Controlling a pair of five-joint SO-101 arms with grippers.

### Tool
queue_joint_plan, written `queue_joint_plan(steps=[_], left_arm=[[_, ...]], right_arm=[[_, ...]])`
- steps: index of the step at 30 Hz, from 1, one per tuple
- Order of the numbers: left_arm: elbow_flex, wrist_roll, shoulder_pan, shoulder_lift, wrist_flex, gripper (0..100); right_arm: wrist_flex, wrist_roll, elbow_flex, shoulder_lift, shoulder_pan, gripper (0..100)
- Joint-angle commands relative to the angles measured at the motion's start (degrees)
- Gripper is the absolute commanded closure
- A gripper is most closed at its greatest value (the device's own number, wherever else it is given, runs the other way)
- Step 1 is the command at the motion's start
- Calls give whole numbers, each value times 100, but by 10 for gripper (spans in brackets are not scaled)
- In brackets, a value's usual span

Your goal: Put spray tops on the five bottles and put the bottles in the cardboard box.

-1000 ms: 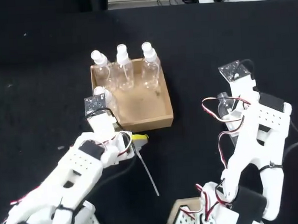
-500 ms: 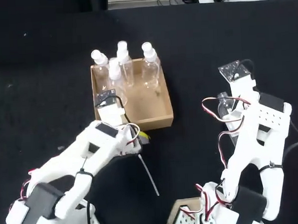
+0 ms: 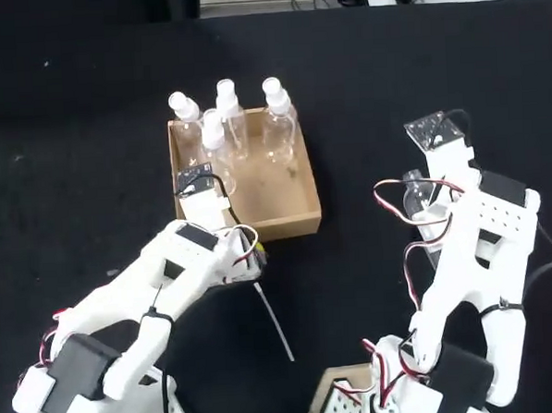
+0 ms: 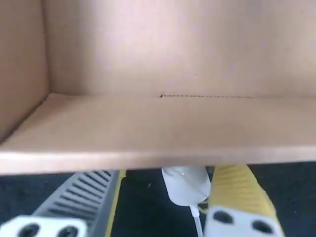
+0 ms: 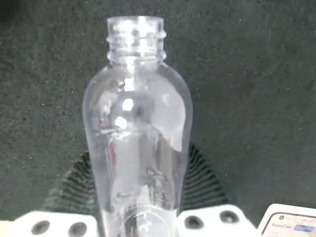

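The cardboard box (image 3: 295,219) holds several clear bottles with white spray tops; three stand along its far wall (image 3: 226,103) and one (image 3: 214,134) just in front of them. My left gripper (image 3: 251,256) sits at the box's near wall, open; a loose white spray top (image 4: 185,185) lies on the mat between its fingers, close to the yellow finger (image 4: 237,192). Its thin tube (image 3: 275,322) trails toward me. My right gripper (image 5: 138,173) is shut on an uncapped clear bottle (image 5: 138,113), held on its side to the right of the box (image 3: 416,194).
Black mat (image 3: 88,161) covers the table. A small white card or phone (image 5: 291,222) lies at the right edge, near the right arm's base. The box's near half (image 4: 158,123) is bare cardboard.
The left gripper closed partway at the box's near wall over the loose spray top. The right arm has not moved.
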Motion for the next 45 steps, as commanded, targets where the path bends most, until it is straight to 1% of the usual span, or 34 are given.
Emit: queue_joint_plan(steps=[1,7,15,24,28,31,36,43,45], left_arm=[[-136,-9,-119,79,-53,740],[-57,-9,-110,-141,-35,741],[576,-9,-171,-1407,-88,741],[681,-9,-171,-1442,-44,741],[1015,-18,-171,-1503,-70,741],[1218,-246,-171,-1512,-79,743],[1235,-659,-180,-1512,-44,821],[1244,-712,-180,-1512,-18,834],[1218,-712,-171,-1512,211,834]], right_arm=[[0,9,-75,-338,-70,988],[0,9,-75,-338,-70,988],[0,9,-84,-338,-70,988],[0,9,-84,-338,-70,988],[0,9,-84,-338,-70,988],[0,9,-84,-338,-70,988],[0,9,-84,-338,-70,988],[0,9,-84,-338,-70,988],[0,9,-84,-338,-70,988]])
